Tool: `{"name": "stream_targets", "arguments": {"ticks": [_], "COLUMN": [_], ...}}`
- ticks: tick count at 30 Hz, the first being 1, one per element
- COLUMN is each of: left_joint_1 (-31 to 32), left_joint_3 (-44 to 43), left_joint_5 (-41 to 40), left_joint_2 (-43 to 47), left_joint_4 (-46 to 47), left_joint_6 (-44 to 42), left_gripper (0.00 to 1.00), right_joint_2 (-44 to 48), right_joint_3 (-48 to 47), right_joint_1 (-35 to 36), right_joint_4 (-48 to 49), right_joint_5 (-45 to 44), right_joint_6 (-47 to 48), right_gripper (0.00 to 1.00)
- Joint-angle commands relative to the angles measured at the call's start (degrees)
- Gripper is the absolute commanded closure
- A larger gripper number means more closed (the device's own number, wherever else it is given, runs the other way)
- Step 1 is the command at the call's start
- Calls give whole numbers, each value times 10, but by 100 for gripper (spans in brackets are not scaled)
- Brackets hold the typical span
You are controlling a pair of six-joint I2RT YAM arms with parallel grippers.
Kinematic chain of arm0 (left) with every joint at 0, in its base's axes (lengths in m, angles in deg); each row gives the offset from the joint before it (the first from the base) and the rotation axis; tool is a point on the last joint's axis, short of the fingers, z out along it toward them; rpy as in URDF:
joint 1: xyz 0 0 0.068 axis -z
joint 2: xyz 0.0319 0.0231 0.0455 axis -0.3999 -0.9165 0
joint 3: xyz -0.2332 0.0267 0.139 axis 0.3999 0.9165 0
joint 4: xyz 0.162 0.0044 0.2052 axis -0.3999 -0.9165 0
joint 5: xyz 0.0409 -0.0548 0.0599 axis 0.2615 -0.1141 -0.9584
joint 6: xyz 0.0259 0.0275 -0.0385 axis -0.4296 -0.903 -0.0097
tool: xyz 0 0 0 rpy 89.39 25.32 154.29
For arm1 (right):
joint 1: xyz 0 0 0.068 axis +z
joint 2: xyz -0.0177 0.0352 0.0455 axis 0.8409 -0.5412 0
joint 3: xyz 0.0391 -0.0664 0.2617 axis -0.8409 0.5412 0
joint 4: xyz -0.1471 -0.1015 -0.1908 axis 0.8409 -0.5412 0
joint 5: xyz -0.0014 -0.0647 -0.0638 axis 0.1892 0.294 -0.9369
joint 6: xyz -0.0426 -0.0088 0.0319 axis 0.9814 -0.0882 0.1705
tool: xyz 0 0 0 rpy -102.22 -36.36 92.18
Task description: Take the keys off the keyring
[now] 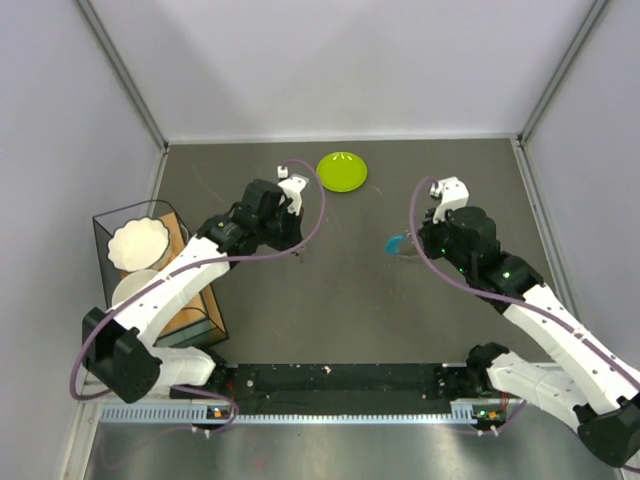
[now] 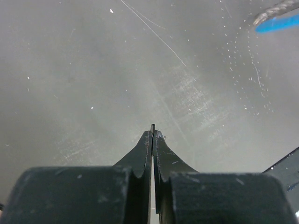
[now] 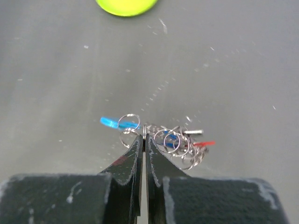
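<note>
The keyring (image 3: pixel 161 137) is a tangle of thin metal rings with a bright blue crescent piece (image 3: pixel 111 123). It lies right in front of my right gripper (image 3: pixel 144 135). Tiny keys sit in the tangle: a red-headed one (image 3: pixel 204 143) and a blue-headed one (image 3: pixel 173 138). The right jaws are shut, with nothing pinched at their tips. In the top view the blue piece (image 1: pixel 397 243) shows just left of my right gripper (image 1: pixel 415 250). My left gripper (image 2: pixel 152 133) is shut and empty over bare table, with the keyring (image 2: pixel 276 21) far off at its upper right.
A lime-green round plate (image 1: pixel 342 171) sits at the back centre; it also shows in the right wrist view (image 3: pixel 126 5). A black wire rack (image 1: pixel 200 300) with white bowls (image 1: pixel 137 243) stands at the left edge. Grey walls close in the table.
</note>
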Motion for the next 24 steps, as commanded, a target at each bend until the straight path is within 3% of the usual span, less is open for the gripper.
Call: {"name": "stream_targets", "arguments": {"ticks": [1, 8, 15, 18, 21, 22, 24], "left_joint_1": [-5, -11, -34, -37, -40, -41, -45], "left_joint_3": [-18, -52, -76, -98, -119, -123, -124], "left_joint_5": [-23, -55, -8, -10, -8, -9, -13], "left_joint_2": [-34, -147, -237, -274, -303, -309, -315], "left_joint_4": [36, 23, 38, 41, 31, 31, 32], "left_joint_6": [-6, 12, 52, 60, 64, 63, 62], "left_gripper": [100, 100, 100, 100, 100, 100, 97], "right_joint_2": [-21, -119, -270, -310, -313, -298, -275], "right_joint_3": [1, 14, -41, -83, -124, -129, -134], "right_joint_1": [-56, -133, -199, -209, -208, -208, -207], "right_joint_4": [6, 66, 123, 112, 76, 70, 47], "right_joint_5": [-15, 34, 64, 73, 88, 107, 128], "right_joint_6": [-28, -43, -55, -54, -51, -51, -50], "right_gripper": [100, 99, 90, 75, 50, 35, 25]}}
